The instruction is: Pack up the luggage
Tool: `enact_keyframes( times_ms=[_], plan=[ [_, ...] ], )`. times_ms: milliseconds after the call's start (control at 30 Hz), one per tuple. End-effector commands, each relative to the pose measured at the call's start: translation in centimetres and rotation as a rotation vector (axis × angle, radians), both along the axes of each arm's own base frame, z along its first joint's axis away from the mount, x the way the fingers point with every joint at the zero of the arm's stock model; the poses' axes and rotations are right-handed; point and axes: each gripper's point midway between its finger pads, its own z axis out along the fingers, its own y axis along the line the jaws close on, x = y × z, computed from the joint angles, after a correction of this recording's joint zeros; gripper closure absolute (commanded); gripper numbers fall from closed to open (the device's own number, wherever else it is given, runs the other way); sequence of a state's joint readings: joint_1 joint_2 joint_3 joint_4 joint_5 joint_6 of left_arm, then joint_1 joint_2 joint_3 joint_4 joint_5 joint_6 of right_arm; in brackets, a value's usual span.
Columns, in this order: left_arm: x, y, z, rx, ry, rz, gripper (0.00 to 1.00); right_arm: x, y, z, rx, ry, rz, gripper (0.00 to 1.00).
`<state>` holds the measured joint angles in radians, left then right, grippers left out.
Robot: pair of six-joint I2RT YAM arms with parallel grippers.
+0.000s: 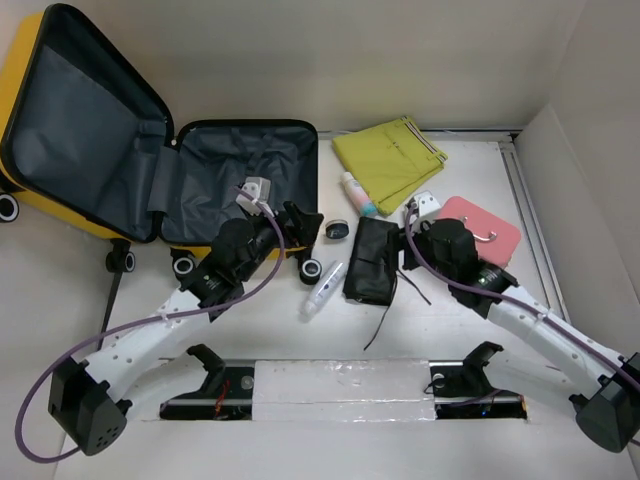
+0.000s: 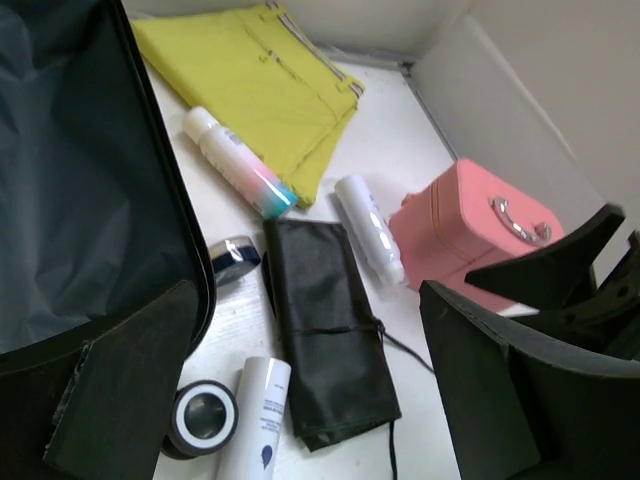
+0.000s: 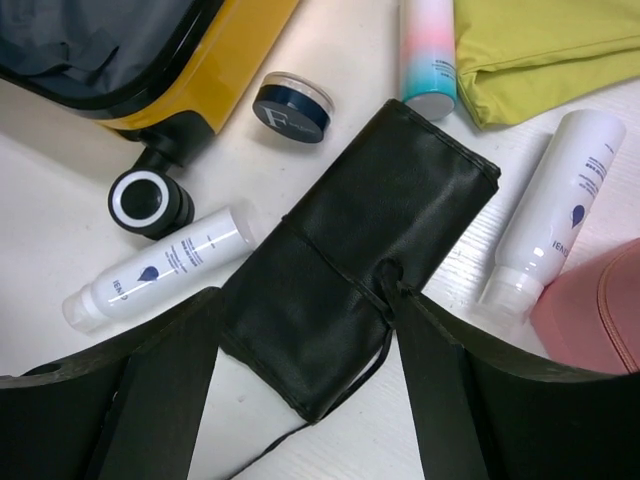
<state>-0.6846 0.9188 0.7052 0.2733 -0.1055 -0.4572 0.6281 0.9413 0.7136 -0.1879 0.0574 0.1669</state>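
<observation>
Right fingers (image 3: 120,410) above black pouch (image 3: 340,270); only overhead shows luggage (image 1: 100,130) lid.

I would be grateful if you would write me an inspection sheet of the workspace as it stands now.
Surface: white table, no spills seen.
Job's things: yellow suitcase lies open at far left, grey lining showing; nothing seen in its visible part.
Clutter: yellow-green folded cloth, pink-and-teal bottle, small round jar, black rolled pouch, white bottle, second white bottle and pink case, all on the table.
Grippers: left gripper open above the suitcase's near right corner; right gripper open, fingers well above the pouch's right edge.
Cables: a purple cable runs along each arm; the pouch's cord trails across the table.
Surroundings: white walls; nothing else seen.
</observation>
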Motion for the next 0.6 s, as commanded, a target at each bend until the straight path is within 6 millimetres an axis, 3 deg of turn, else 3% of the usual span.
enact_keyframes(
  times_ms=[0, 67, 100, 133, 200, 233, 267, 300, 567],
  plan=[
    [-0.7, -1.5, -1.0, -0.011, 0.013, -0.087, 0.11, 0.7, -0.3, 2.1, 0.031, -0.059, -0.055, 0.25],
    [-1.7, -3.0, -1.9, 0.006, -0.003, -0.202, 0.19, 0.7, -1.0, 2.7, 0.033, -0.079, -0.08, 0.28],
    [-2.6, -4.3, -3.1, 0.026, 0.011, -0.266, 0.34, 0.9, -1.5, 2.5, 0.017, -0.079, -0.111, 0.3],
    [-3.4, -4.9, -4.7, 0.06, 0.058, -0.29, 0.4, 0.9, -1.7, 3.2, 0.026, -0.095, -0.121, 0.34],
    [-3.5, -5.2, -6.2, 0.156, 0.071, -0.205, 0.46, 1.1, -2.0, 3.4, 0.019, -0.097, -0.139, 0.4],
    [-5.7, -6.9, -7.7, 0.225, 0.079, -0.236, 0.46, 1.3, -2.2, 4.1, 0.024, -0.112, -0.154, 0.47],
    [-6.2, -6.7, -8.9, 0.297, 0.097, -0.208, 0.46, 1.1, -2.3, 3.8, 0.014, -0.101, -0.153, 0.54],
    [-6.0, -6.1, -9.5, 0.344, 0.108, -0.14, 0.45, 1.3, -2.4, 4.4, 0.019, -0.112, -0.164, 0.54],
    [-7.3, -4.7, -14.2, 0.384, 0.259, -0.095, 0.38, 1.4, -1.9, 4.0, 0.033, -0.104, -0.15, 0.5]
  ],
)
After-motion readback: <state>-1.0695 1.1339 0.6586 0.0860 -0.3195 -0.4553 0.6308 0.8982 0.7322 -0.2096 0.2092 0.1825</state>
